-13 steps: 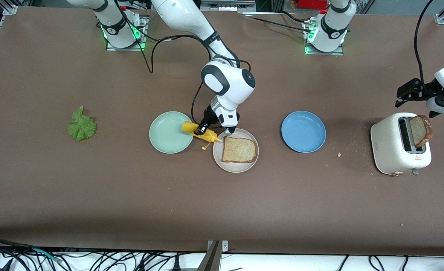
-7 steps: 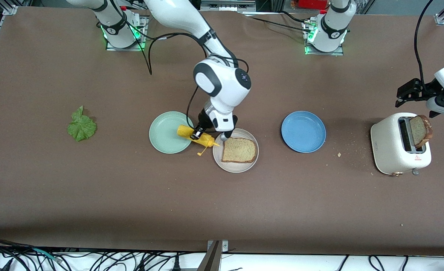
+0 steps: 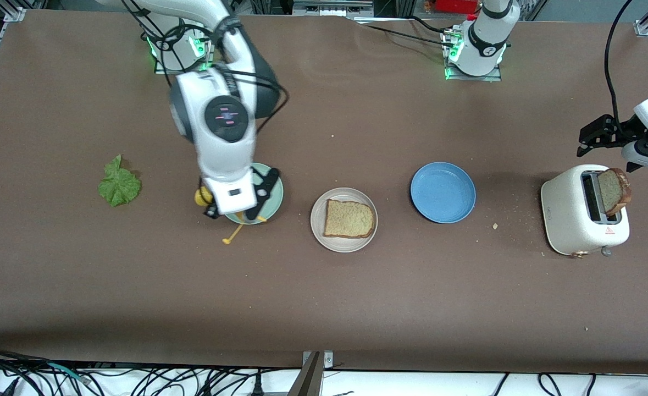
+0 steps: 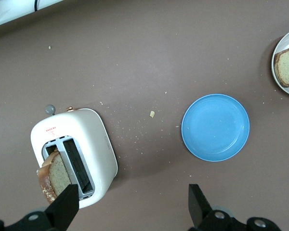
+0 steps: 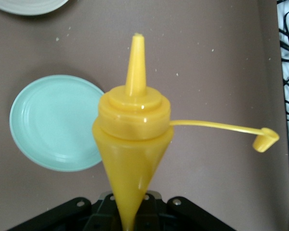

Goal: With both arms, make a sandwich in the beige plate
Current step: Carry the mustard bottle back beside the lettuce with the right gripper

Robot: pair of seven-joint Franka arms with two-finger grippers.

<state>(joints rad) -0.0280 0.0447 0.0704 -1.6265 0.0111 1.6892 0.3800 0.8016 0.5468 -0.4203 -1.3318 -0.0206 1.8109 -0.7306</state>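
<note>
Front view: I see my right gripper (image 3: 234,212) over the mint-green plate (image 3: 273,190), its fingers clenched on a yellow squeeze bottle (image 5: 132,139).
On the worktop (image 3: 324,297), the beige plate (image 3: 319,228) holds one bread slice (image 3: 349,219), between the mint-green plate and the blue plate (image 3: 442,192). My left gripper (image 4: 130,209) waits with fingers spread over the white toaster (image 3: 568,214), where a second bread slice (image 3: 614,190) stands in a slot. A lettuce leaf (image 3: 118,184) lies toward the right arm's end.
</note>
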